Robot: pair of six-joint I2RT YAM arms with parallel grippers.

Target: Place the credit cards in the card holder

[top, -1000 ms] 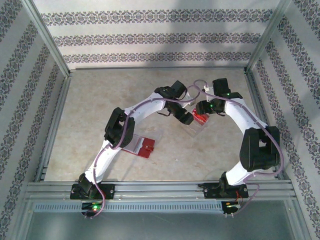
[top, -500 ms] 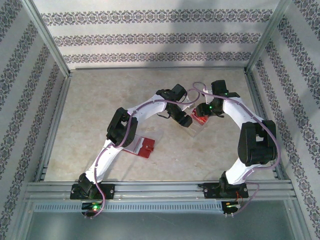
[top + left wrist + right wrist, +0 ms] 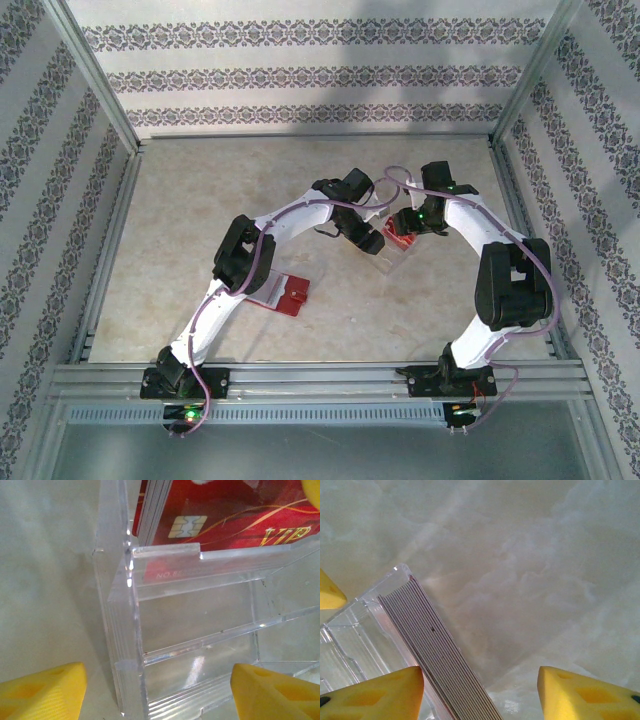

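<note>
A stack of red credit cards (image 3: 402,240) stands on edge in a clear plastic tray (image 3: 388,258) at mid-table. In the left wrist view the front card (image 3: 215,515) shows a chip and gold lettering. My left gripper (image 3: 157,695) is open, its yellow fingertips either side of the tray's near corner (image 3: 125,680), apart from it. My right gripper (image 3: 480,695) is open above the stack's grey edges (image 3: 440,650), which run close by its left fingertip (image 3: 375,695). The card holder (image 3: 285,292), a red wallet, lies flat beside the left arm's elbow.
Metal rails (image 3: 300,378) run along the near edge, and patterned walls enclose the table on three sides. The two grippers (image 3: 372,238) (image 3: 402,222) sit close together over the tray. Bare marbled tabletop (image 3: 545,580) spreads beyond the tray.
The right arm's elbow has swung slightly inward and its gripper has edged toward the cards. The left gripper has shifted a little. Cards, tray and wallet have stayed put.
</note>
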